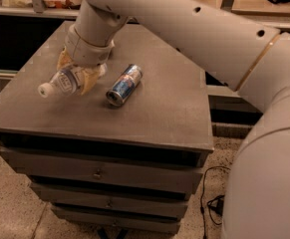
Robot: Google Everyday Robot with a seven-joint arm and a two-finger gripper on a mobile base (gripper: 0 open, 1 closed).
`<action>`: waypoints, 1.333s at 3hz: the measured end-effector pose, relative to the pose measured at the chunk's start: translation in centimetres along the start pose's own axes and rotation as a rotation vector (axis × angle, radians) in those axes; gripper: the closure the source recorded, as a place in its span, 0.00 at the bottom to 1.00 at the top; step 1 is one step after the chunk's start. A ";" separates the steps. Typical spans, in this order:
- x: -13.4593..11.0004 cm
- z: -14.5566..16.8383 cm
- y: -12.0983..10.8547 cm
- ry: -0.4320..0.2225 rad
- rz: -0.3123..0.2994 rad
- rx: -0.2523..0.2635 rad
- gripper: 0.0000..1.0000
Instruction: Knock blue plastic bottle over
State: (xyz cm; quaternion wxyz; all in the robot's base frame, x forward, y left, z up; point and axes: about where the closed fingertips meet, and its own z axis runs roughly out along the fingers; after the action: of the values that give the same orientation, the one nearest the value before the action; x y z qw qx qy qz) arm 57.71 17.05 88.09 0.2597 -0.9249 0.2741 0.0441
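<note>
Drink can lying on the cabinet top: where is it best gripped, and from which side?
Grip the drink can across its mid-body, coming down from above. It lies on its side, axis running diagonally near-left to far-right, so both curved flanks are exposed. The gripper is just left of it, at the tilted blue plastic bottle.

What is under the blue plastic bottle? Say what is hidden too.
Only bare cabinet top shows under the blue plastic bottle, tilted in the claw. The claw covers its base, so contact with the top is hidden.
</note>
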 end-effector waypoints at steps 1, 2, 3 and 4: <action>0.3 1.0 0.7 0.029 0.021 -0.040 0.82; 0.7 1.5 1.3 0.064 0.039 -0.061 0.60; 0.9 1.5 1.7 0.099 0.054 -0.067 0.36; 1.0 1.4 2.0 0.115 0.067 -0.073 0.13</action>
State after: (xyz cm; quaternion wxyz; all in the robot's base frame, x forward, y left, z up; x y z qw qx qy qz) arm 57.53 15.82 85.75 0.2082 -0.9251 0.3173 0.0097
